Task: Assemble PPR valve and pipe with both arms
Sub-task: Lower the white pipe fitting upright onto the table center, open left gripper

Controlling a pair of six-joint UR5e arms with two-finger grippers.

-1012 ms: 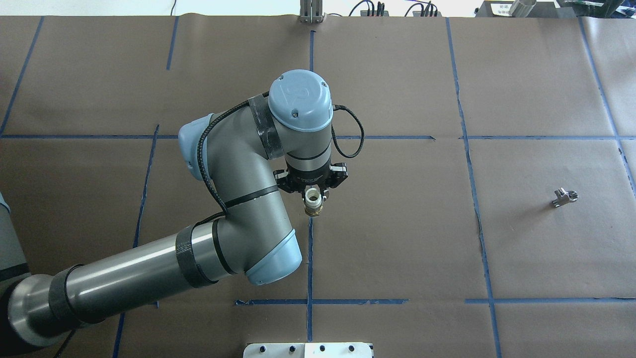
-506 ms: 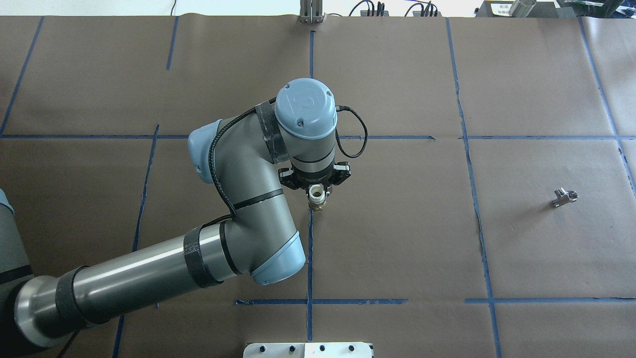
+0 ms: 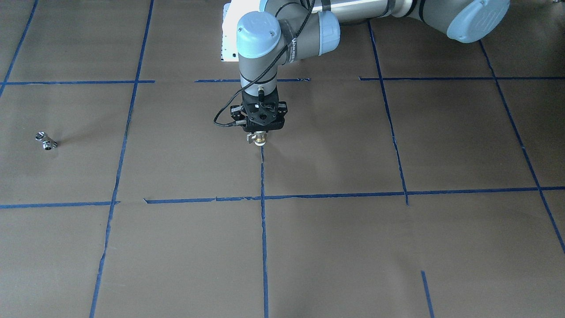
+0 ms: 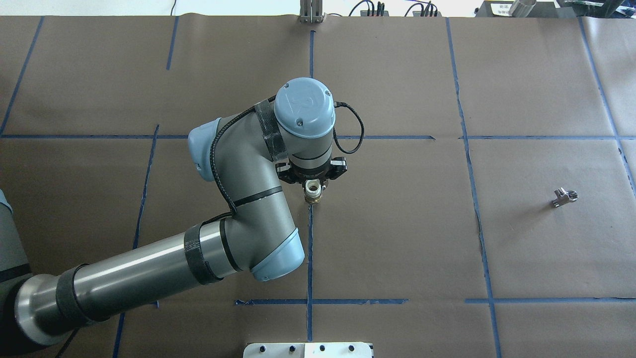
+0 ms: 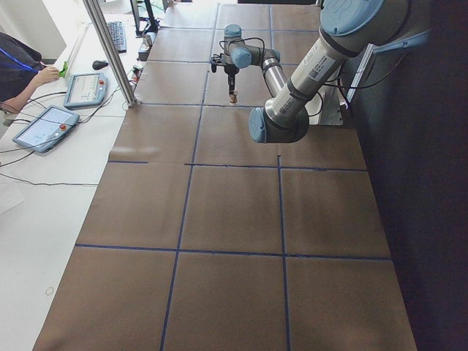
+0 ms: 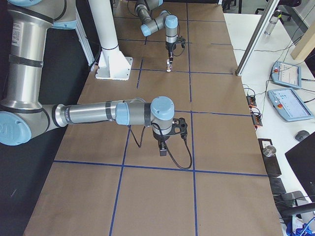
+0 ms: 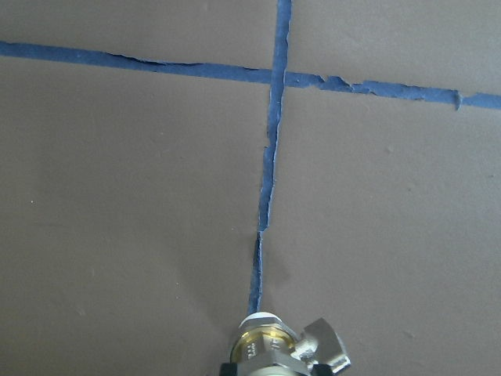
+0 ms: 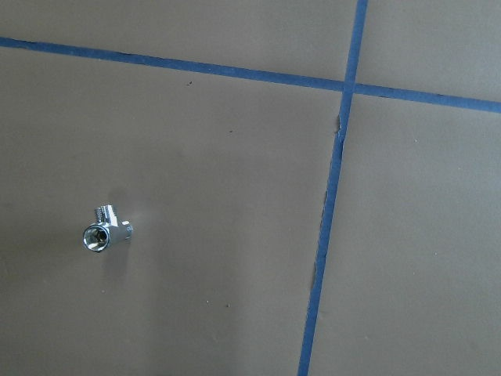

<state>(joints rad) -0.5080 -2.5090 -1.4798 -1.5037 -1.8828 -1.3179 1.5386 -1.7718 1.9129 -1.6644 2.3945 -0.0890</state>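
Left fingers (image 4: pixel 322 184) are clenched on the PPR valve (image 4: pixel 313 195), holding it upright low over the middle of the surface (image 4: pixel 397 223), I judge so its free end can meet the pipe (image 4: pixel 564 197), lying well apart to the right beneath my right fingers (image 6: pixel 162 150), whose state I cannot tell.

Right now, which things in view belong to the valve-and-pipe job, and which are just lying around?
Job:
- PPR valve, held in the left gripper
- pipe, lying loose on the table, untouched
- right gripper

Lying about:
- teach pendants
- keyboard
- mouse
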